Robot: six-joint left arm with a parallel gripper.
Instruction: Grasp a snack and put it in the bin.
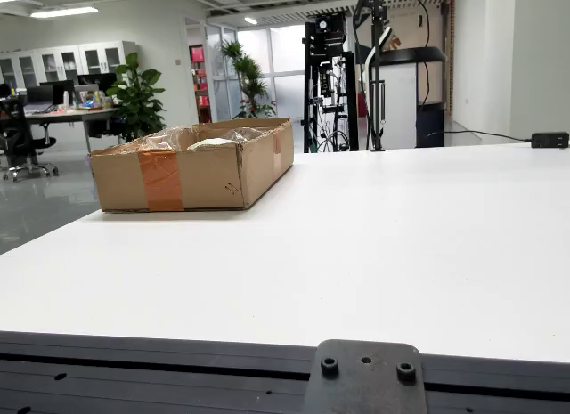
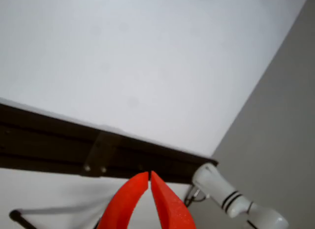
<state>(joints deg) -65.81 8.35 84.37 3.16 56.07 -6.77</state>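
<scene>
In the view that rides on the gripper, my gripper [image 2: 149, 177] shows as two red fingers [image 2: 170, 207] whose tips meet, with nothing between them. It hangs over the dark edge rail [image 2: 59, 140] of the white table [image 2: 147, 56]. The side view shows a cardboard box [image 1: 191, 169] with orange tape at the table's far left, lined with clear plastic [image 1: 169, 138]; a pale item [image 1: 212, 143] lies inside, too indistinct to name. No snack lies on the table in either view. The gripper is out of sight in the side view.
A metal bracket [image 1: 363, 378] sits on the table's near rail in the side view. A black stand [image 1: 376, 67] rises behind the far edge. A black adapter [image 1: 549, 140] lies at the far right. A white striped tube [image 2: 231, 199] shows beside the fingers.
</scene>
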